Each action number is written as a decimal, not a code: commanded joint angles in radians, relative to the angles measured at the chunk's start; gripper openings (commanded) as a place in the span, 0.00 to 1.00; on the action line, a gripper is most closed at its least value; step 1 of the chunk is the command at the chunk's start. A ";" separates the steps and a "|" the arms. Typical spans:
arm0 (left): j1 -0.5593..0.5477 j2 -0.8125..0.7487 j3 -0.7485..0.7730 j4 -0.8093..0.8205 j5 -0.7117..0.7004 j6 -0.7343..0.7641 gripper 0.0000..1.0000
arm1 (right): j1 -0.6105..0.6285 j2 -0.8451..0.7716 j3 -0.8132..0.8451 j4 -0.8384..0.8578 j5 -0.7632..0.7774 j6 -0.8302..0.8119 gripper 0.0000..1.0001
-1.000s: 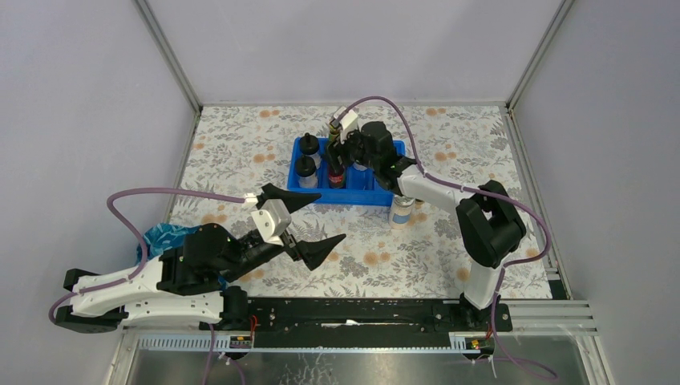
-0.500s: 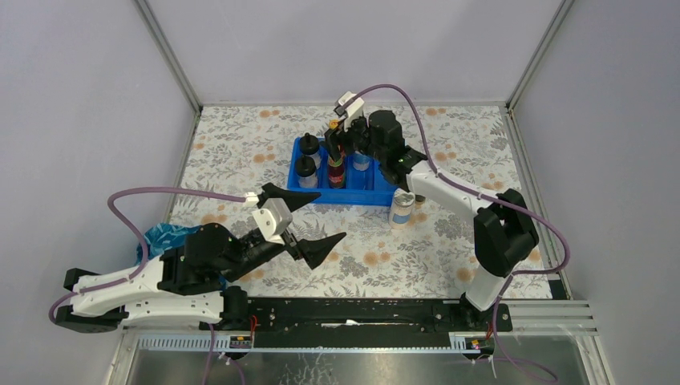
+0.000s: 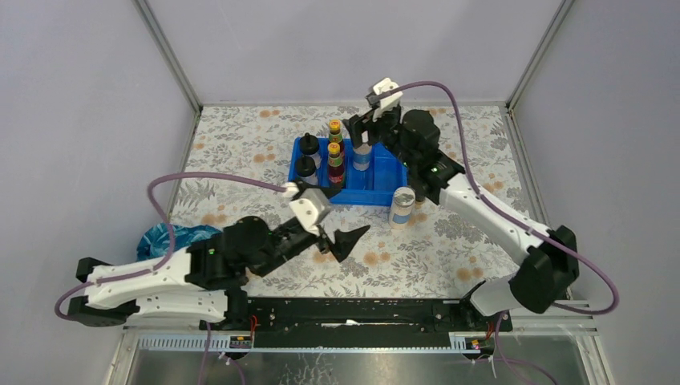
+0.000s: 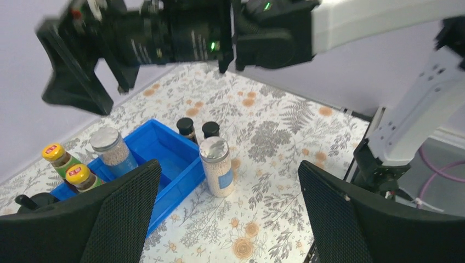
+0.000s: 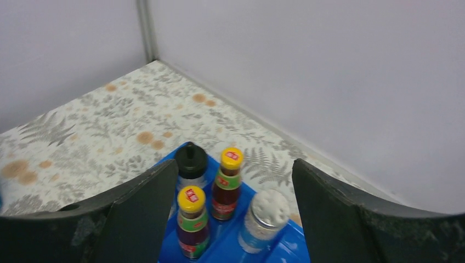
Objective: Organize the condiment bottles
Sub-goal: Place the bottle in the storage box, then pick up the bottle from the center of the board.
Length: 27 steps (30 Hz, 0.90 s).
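Note:
The blue tray [image 3: 377, 195] holds two yellow-capped bottles [image 3: 334, 152] [image 5: 192, 219], a black-domed pair [image 3: 305, 166] and one silver-lidded jar [image 3: 362, 154] [image 5: 266, 219]. A second silver-lidded jar [image 3: 402, 206] [image 4: 216, 167] stands on the table just right of the tray, with two tiny black-capped bottles [image 4: 185, 127] behind it. My right gripper [image 3: 369, 132] [image 5: 236, 213] hovers above the tray's back, open and empty. My left gripper [image 3: 341, 218] [image 4: 227, 219] is open wide over the table, short of the loose jar and holding nothing.
A crumpled blue bag [image 3: 164, 238] lies at the left by the left arm. Metal frame posts and grey walls close in the flowered table on three sides. The right arm's forearm [image 3: 489, 212] runs over the table's right half.
The right gripper lifted up and back to the right off the tray's bottles, its jaws spreading. The left arm swung right and forward toward the loose jar.

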State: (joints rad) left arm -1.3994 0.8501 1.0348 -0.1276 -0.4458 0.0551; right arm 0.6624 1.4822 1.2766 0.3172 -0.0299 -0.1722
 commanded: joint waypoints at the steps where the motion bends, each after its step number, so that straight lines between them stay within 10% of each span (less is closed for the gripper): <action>1: 0.008 0.097 0.024 0.055 -0.050 -0.017 0.99 | -0.006 -0.133 -0.043 -0.043 0.239 -0.014 0.84; 13: 0.133 0.368 0.099 0.066 -0.020 -0.146 0.99 | -0.020 -0.419 -0.304 -0.042 0.777 0.138 0.91; 27: 0.336 0.582 0.047 0.214 0.181 -0.228 0.99 | -0.103 -0.538 -0.478 -0.027 0.851 0.331 1.00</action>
State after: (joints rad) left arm -1.0885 1.3834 1.0767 -0.0017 -0.3485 -0.1486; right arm 0.5800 0.9516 0.8127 0.2584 0.7620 0.0990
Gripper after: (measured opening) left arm 0.989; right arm 0.994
